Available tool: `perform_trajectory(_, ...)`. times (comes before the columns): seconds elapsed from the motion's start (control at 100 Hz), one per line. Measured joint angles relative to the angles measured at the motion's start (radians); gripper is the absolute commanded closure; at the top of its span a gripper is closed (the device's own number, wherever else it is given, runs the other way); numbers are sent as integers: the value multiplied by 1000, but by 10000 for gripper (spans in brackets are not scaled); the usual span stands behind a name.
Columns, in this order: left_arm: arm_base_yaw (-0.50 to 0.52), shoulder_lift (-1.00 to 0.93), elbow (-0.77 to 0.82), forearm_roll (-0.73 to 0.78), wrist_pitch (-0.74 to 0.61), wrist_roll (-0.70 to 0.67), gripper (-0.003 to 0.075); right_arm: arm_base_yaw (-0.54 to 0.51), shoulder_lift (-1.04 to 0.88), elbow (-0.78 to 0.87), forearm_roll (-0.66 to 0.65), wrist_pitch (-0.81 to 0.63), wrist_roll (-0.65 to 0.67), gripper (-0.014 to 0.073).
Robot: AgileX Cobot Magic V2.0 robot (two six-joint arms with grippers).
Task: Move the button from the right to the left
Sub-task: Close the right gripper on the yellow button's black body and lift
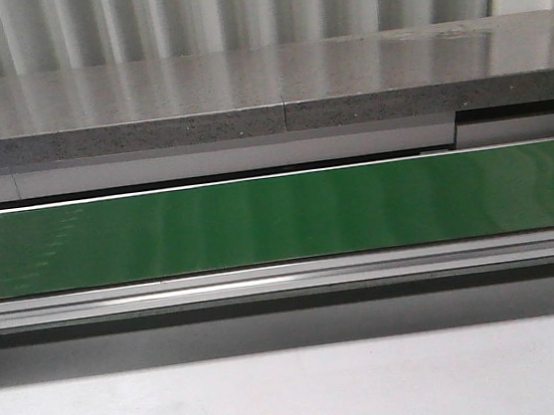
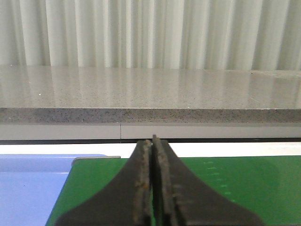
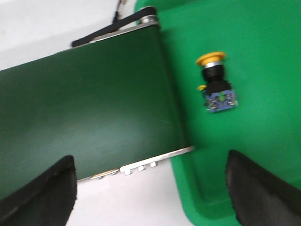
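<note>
On the robot's left, the left gripper [image 2: 151,188] hangs over the near end of the green belt [image 2: 244,183], its two dark fingers pressed together with nothing between them; a pale blue tray [image 2: 28,188] lies just beside that end of the belt. The front view shows only the long green belt [image 1: 278,217] under a grey stone counter [image 1: 243,86], with neither arm nor the task's thing in sight.

Over on the right, the right gripper [image 3: 150,188] is spread wide, its fingers at the two lower corners of the wrist view and empty. Beyond them the dark belt end [image 3: 89,103] meets a bright green tray [image 3: 263,47], and the button [image 3: 215,82] lies on its side in that tray, apart from the belt edge and from both fingers, yellow cap pointing away from the blue terminal block.

It looks small, rigid and light, probably hard plastic with metal screws. The round cap and black collar would likely roll or slip between flat pads, and the cap may depress. The squared blue body seems the safer hold, pads closing across its flat sides.
</note>
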Motion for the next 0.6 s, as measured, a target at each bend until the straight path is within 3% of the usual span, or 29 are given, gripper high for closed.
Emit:
perform_trajectory(0.24, 0, 0, 0, 0, 0, 0, 740, -171, 204, -24, 0, -112, -32, -42)
perform_trajectory(0.6, 0, 0, 0, 0, 0, 0, 740, -224, 523, -131, 0, -162, -58, -42)
